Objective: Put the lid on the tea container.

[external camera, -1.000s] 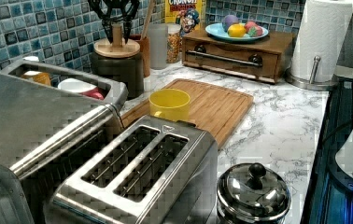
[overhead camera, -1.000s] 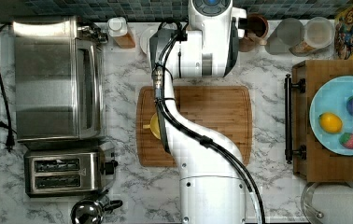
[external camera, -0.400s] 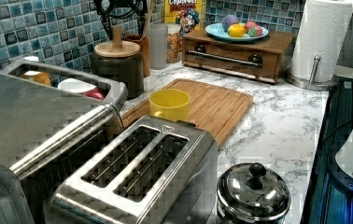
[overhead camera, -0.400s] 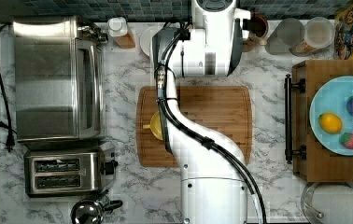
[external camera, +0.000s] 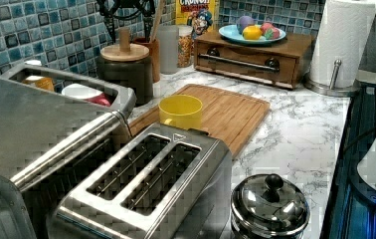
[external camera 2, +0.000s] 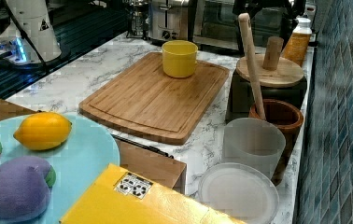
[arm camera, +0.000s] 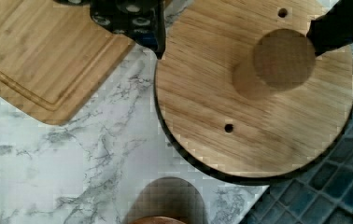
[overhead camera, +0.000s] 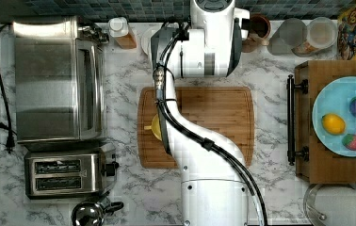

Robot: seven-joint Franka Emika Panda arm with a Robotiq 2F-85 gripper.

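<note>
Opened wider since a second ago: the gripper (external camera: pixel 126 11), still hanging clear above the wooden knob, fingers (arm camera: pixel 132 21) spread wide to either side and gripping nothing. Seated flat on the tea container (external camera: pixel 126 79), the round wooden lid (external camera: pixel 124 52), a thin black rim showing at its edge as seen from the wrist. Standing at the back of the marble counter (external camera: pixel 300 134) close to the blue tiled wall (external camera: pixel 22 35), that container. Just beside it, toward the left view's right, a brown utensil jar (external camera 2: pixel 282 121) with a wooden stick (external camera 2: pixel 251 60) leaning up out of it and rising near the knob. Next along, a frosted cup (external camera 2: pixel 254 144), touching or nearly touching the jar. On the container's other side, an orange bottle (external camera 2: pixel 298 44) and a white mug with red handle (external camera: pixel 81 92), behind the corner of the toaster oven (overhead camera: pixel 53 80). In front, the cutting board (external camera: pixel 231 107), its back edge near the container's base, with a yellow mug (external camera: pixel 180 112) upright on the end nearer the toaster (external camera: pixel 146 184). Over that back stretch of counter in the top view, the white arm (overhead camera: pixel 209 42).
</note>
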